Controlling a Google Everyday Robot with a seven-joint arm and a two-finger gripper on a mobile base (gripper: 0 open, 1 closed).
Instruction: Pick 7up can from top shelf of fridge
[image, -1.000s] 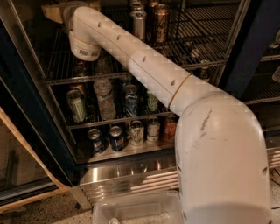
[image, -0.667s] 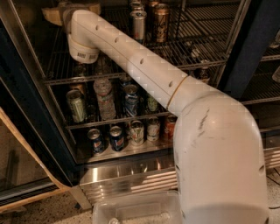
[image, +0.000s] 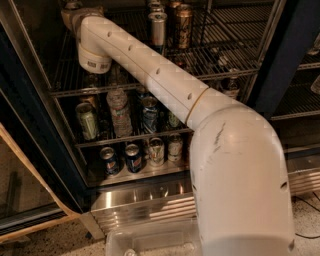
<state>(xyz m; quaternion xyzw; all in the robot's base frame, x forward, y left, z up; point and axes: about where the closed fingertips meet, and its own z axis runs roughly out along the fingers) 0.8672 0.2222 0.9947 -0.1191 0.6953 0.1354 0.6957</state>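
Note:
My gripper (image: 75, 14) is at the top left of the camera view, at the left end of the top shelf (image: 225, 60) of the fridge (image: 145, 205). Only its tan base shows beyond the white wrist (image: 93, 52); the rest is cut off by the frame's top edge. A pale rounded thing (image: 73, 4) shows just above it, and I cannot tell if it is the 7up can. A silvery can (image: 157, 27) and a brown-gold can (image: 183, 20) stand at mid-shelf, well to the right of the gripper. My white arm (image: 165, 85) crosses the fridge opening.
The lower racks hold a green can (image: 87, 120), a water bottle (image: 119, 112), blue cans (image: 132, 157) and others. A clear plastic bin (image: 150, 240) sits in front of the ribbed base. The dark fridge frame (image: 280, 60) stands at the right.
The wrist and gripper have shifted slightly down, the gripper also to the right along the top shelf. The cans have not moved.

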